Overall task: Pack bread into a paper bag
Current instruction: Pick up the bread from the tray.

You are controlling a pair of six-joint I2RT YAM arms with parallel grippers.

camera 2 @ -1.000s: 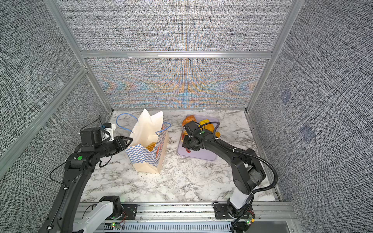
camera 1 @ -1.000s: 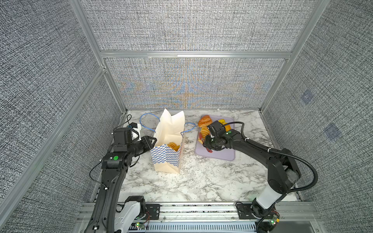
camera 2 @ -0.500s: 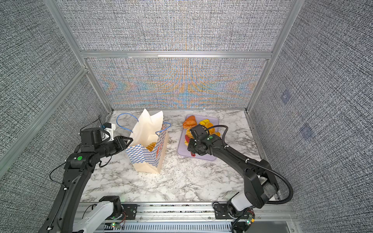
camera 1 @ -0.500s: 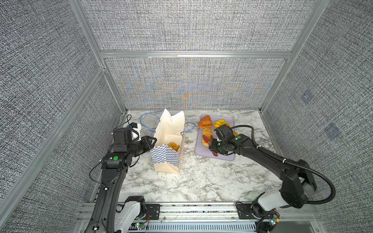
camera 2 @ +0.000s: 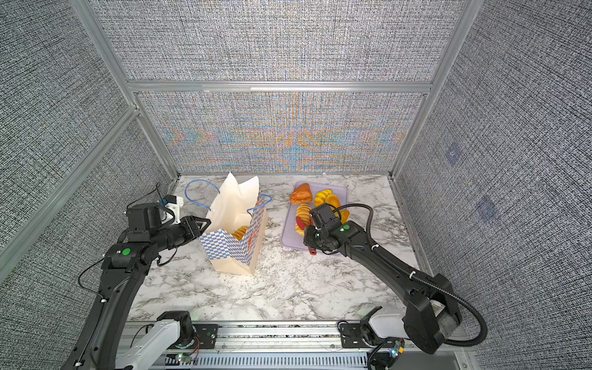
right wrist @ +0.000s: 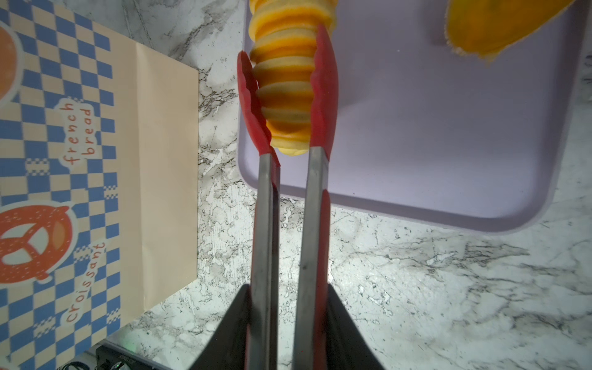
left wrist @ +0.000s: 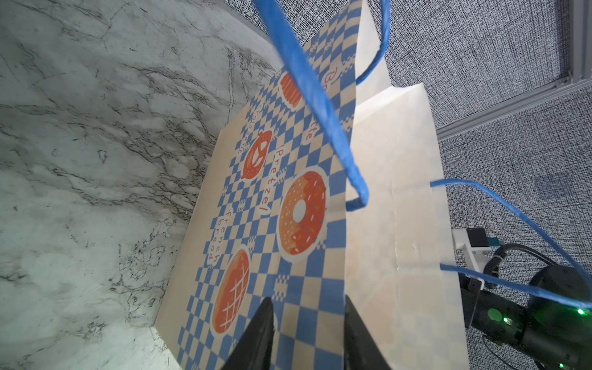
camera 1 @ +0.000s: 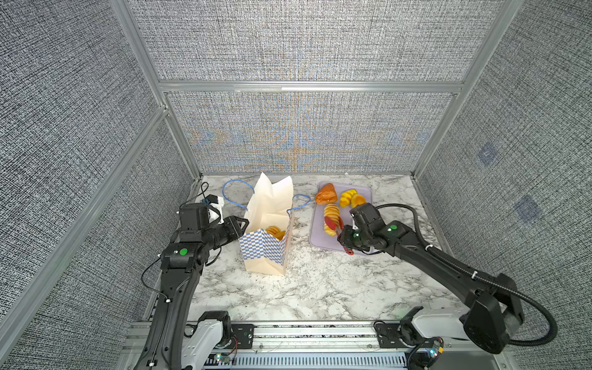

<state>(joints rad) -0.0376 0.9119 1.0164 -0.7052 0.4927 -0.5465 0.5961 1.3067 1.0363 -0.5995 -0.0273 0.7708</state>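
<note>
On the tray, tongs around bread

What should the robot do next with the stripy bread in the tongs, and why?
Probably lift the loaf off the tray: the tongs in the right gripper pinch both its sides, and the bag stands open nearby.

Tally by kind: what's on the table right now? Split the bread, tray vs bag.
paper bag: 1
lilac tray: 1
red tongs: 1, gripped by the right pincer
bread on tray: 4 seen
bread in bag: 1 seen
Total: 8 seen; the arm or bag may hide more bread.
</note>
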